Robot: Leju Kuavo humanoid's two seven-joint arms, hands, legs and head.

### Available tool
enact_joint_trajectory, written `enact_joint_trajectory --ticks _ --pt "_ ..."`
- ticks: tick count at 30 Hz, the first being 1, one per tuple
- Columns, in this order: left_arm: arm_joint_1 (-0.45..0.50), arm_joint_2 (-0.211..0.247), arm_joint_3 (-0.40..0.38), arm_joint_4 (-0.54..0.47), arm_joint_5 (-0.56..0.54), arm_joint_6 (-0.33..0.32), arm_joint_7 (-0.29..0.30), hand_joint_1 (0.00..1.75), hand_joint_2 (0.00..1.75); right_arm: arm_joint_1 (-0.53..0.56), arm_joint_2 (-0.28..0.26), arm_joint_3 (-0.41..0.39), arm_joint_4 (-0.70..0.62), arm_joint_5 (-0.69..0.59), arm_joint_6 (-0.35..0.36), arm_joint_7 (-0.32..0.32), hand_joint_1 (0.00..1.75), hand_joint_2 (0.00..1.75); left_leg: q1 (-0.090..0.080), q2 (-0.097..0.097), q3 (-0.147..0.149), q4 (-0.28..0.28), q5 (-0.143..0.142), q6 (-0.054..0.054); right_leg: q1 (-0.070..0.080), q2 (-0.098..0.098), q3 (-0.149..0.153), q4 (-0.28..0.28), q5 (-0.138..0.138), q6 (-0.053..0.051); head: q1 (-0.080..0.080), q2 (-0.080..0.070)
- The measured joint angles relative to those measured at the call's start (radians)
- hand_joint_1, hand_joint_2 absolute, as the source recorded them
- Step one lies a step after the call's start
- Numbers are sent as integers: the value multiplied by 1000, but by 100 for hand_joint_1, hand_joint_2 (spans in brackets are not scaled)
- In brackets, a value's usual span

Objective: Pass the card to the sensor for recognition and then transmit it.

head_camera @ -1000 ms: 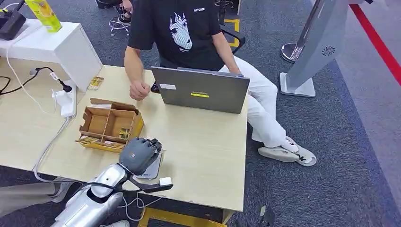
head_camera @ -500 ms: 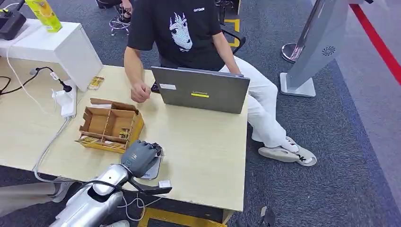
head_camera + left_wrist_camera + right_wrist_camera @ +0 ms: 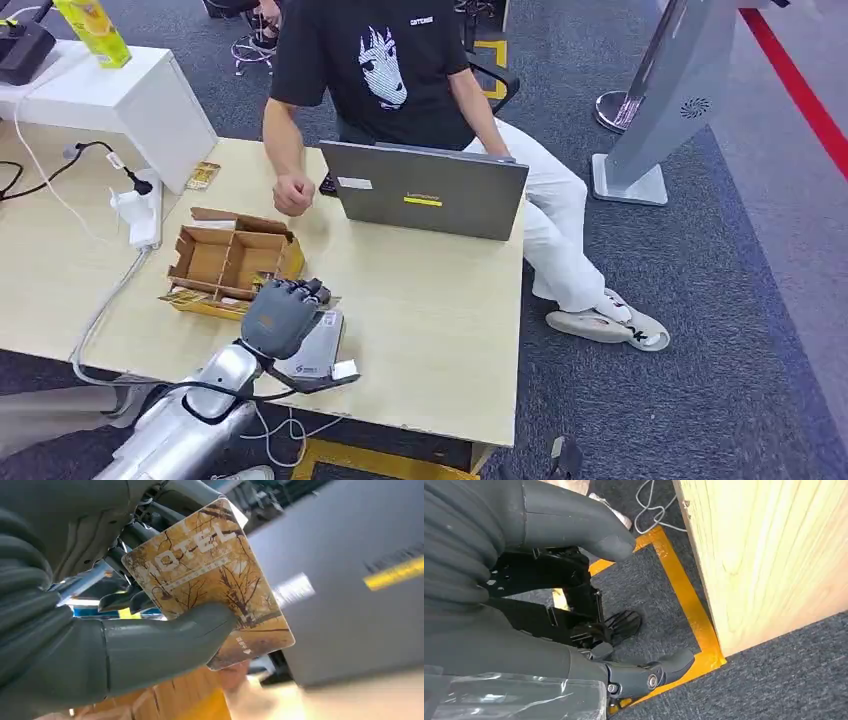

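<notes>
My left hand grips a golden-brown card printed HOTEL, pinched between the thumb and the dark fingers behind it. The hand hovers over the far end of a flat grey sensor lying by the front edge of the wooden table. From the head view the hand's back hides most of the card. My right hand hangs beside the table's side panel, above the carpet, with its fingers apart and nothing in them.
A divided cardboard box with more cards stands just beyond my left hand. A person sits behind a grey laptop, fist on the table. A white box and a power strip lie far left.
My left hand has shifted left and toward the cardboard box with the card, uncovering more of the grey sensor. The person's fist has barely moved.
</notes>
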Motion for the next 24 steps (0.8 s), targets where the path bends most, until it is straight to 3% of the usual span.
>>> enact_joint_trajectory --ticks 11,24 --pt "-45 16 136 -66 44 -11 -23 175 175 1 -1 16 0 -8 0 0 0 175 0 0 0 0 0 0 0 0 0 0 0 0 0 0" --pt "-65 34 166 -66 39 -19 -22 175 175 2 -1 18 0 -10 0 0 0 175 0 0 0 0 0 0 0 0 0 0 0 0 0 0"
